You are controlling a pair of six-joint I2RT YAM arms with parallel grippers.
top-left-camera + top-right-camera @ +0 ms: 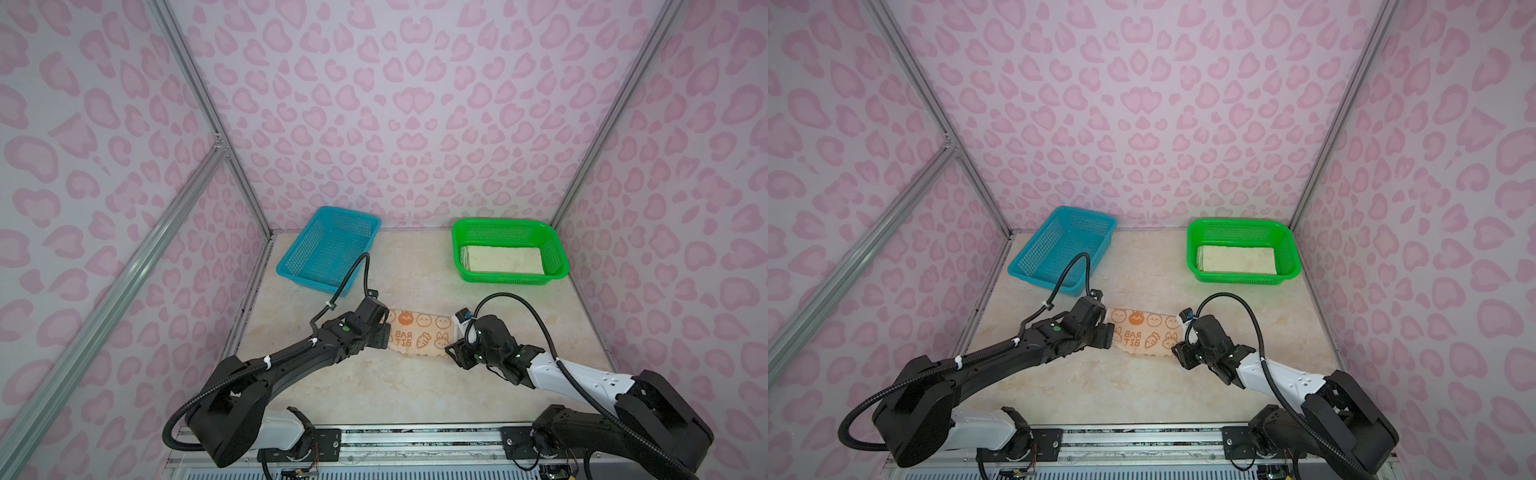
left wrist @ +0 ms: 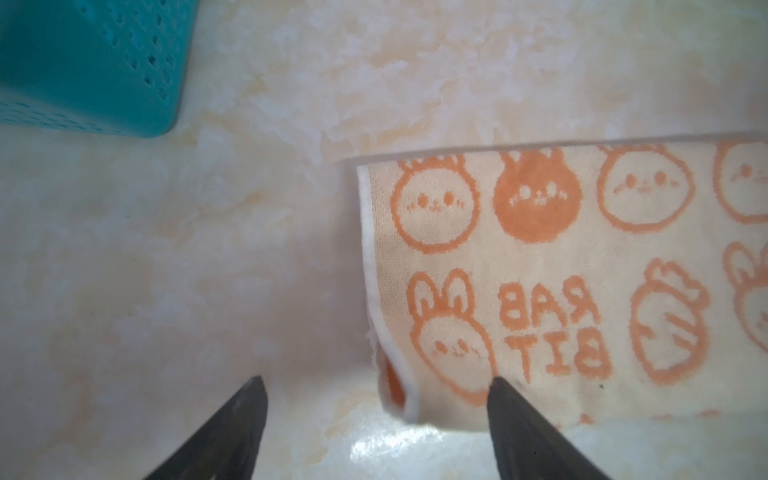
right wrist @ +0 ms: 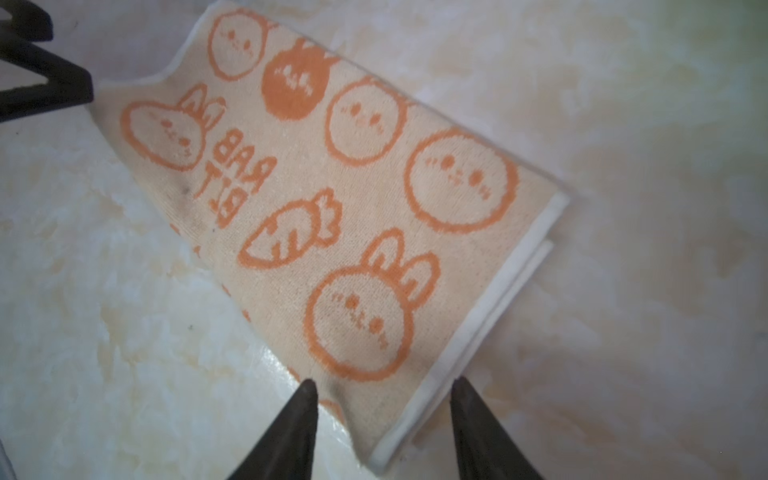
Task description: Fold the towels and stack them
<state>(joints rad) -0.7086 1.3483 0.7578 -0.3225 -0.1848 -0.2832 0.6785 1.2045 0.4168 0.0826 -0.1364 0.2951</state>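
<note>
Peach rabbit towel (image 1: 419, 332) lies on the table (image 1: 374, 386) as a long doubled strip, print side up, between the two arms. A folded stack (image 1: 503, 259), cream face on top, sits in the green basket (image 1: 509, 222) at the back.

Left gripper (image 2: 376, 386): jaws spread wide, nothing clamped, and the near corner of the strip's end shows in the gap. Right gripper (image 3: 382, 384): jaws apart at a moderate width, holding nothing, with the opposite end's corner between them.

Handling, judged: thin terry, light and limp. It has no stiffness to carry a shape, so an unsupported span will sag. The two layers can slide on each other; at the right end they already sit slightly offset.

Where to take hold: the white hem (image 3: 478, 332) at each short end, near the corners, pinching both layers together. The hem looks thicker and firmer than the pile, so it should give better purchase. A shallow pinch risks lifting the top layer only.
</note>
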